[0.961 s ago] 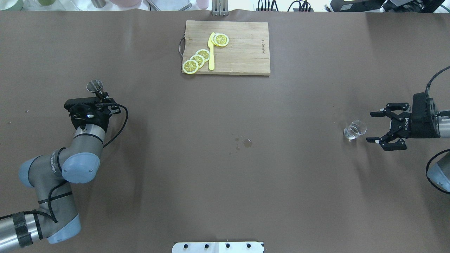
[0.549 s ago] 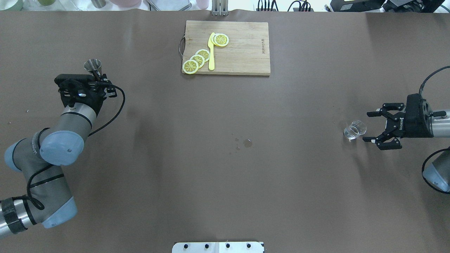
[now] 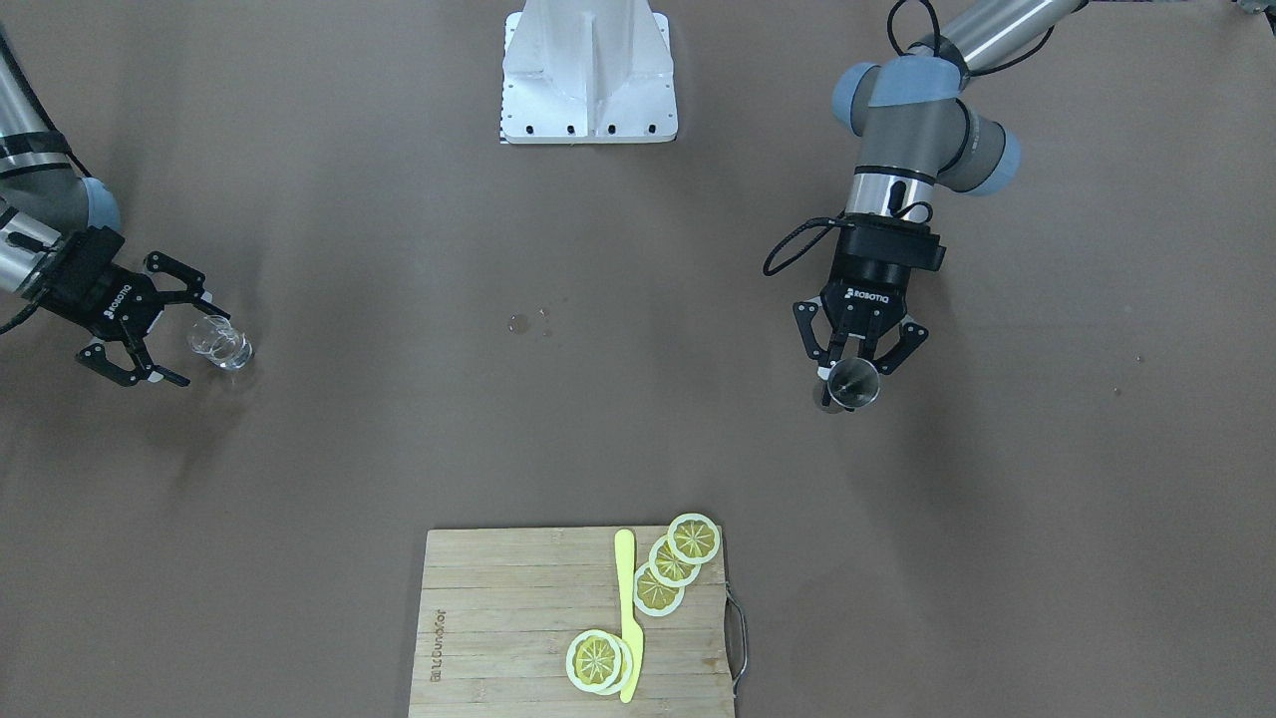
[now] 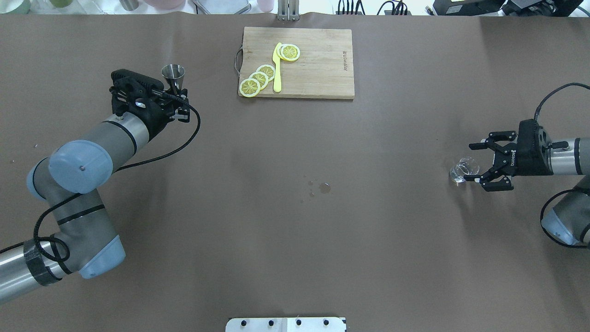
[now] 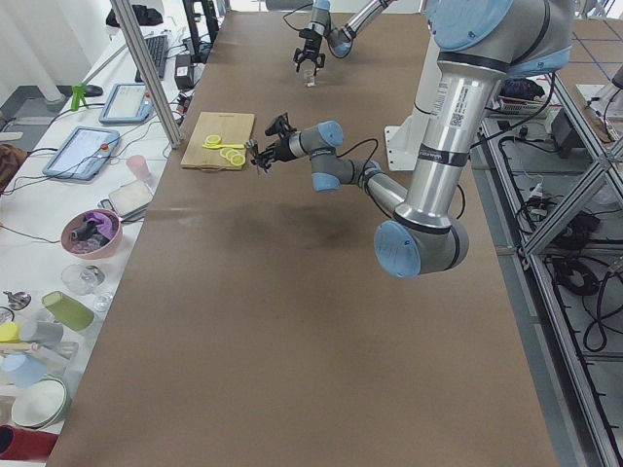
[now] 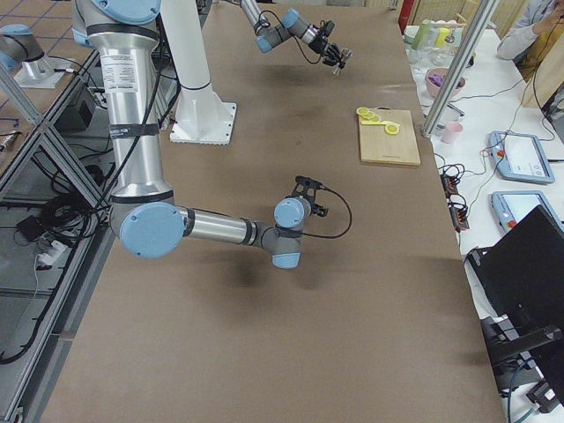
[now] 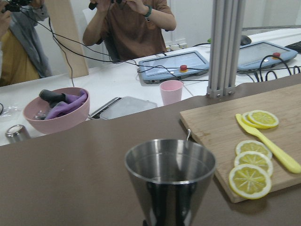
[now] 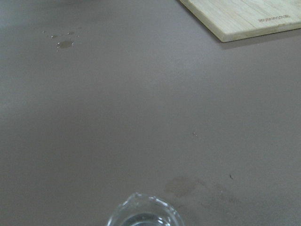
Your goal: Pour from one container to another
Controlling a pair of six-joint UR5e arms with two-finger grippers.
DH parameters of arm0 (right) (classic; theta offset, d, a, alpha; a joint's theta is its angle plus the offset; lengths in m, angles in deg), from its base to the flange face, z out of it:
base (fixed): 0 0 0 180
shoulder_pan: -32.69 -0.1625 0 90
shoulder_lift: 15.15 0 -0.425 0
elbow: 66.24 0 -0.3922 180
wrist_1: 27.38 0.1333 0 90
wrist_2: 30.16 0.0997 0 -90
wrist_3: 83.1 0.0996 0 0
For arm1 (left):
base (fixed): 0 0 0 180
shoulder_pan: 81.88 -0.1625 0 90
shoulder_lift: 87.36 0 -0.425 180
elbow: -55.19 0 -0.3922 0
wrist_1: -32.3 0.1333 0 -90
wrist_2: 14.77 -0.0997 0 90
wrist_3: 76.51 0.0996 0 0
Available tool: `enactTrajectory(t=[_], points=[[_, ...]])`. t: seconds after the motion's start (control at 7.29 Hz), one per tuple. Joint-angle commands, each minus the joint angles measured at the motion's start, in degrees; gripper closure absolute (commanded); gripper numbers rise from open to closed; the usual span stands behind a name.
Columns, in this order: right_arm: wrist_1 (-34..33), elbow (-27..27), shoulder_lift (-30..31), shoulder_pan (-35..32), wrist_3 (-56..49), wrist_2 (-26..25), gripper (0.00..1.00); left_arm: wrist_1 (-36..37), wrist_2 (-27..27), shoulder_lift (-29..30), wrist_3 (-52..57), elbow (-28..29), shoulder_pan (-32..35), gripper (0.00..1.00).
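While the left gripper clamps an upright steel jigger near the cutting board, the right gripper, far from it, gapes beside a small glass.

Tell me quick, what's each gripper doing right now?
Left gripper: shut on the jigger.
Right gripper: open, jaws either side of the glass, not holding it.

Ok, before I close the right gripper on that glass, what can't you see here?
Liquid in the steel jigger: left wrist view, its near wall hides the bottom.
The glass: right wrist view, the bottom edge cuts off all but its rim.
Contact between right gripper and glass: overhead view, too small, and the glass is transparent.
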Motion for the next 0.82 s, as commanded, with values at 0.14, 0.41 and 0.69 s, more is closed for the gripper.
enactTrajectory(t=[0.14, 0.41, 0.69], points=[[0.2, 0.1, 0.0, 0.6, -0.1, -0.2, 0.06, -0.7, 10.0, 2.3, 0.4, -1.3, 0.9, 1.00], [0.1, 0.1, 0.0, 1.0, -0.8, -0.4, 0.06, 0.0, 12.0, 3.3, 0.5, -1.4, 0.9, 1.00], [0.1, 0.2, 0.0, 1.6, -0.8, -0.9, 0.09, 0.0, 10.9, 3.3, 0.7, -1.2, 0.7, 1.00]])
